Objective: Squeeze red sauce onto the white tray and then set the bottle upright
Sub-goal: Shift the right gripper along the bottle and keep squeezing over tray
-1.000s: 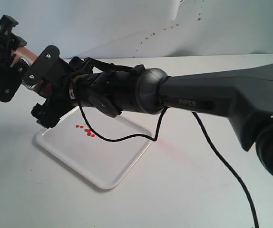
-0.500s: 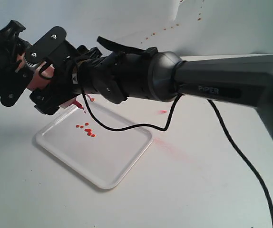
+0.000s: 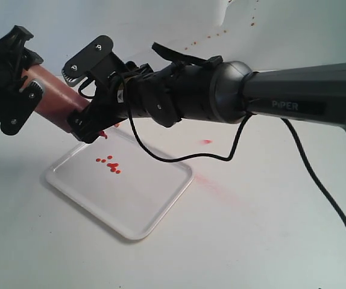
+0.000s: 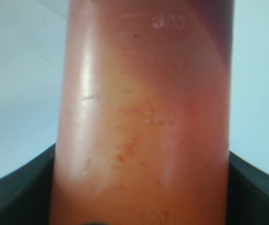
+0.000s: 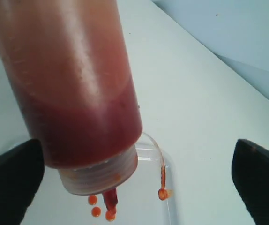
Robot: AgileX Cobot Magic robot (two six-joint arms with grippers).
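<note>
Black right arm (image 3: 293, 102) level, jaws wide astride slanted bottle (image 3: 55, 99)

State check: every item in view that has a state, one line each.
white tray: flat on table
bottle: tilted nozzle-down above white tray
left gripper: shut on bottle's base end
right gripper: open, jaws astride bottle
red sauce: drops clustered on white tray, one blob on table

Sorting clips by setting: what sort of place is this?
Likely a robot test bench, not a kitchen: bare white tabletop, black robot arm, translucent red plastic squeeze bottle tilted over a flat white plastic tray.
</note>
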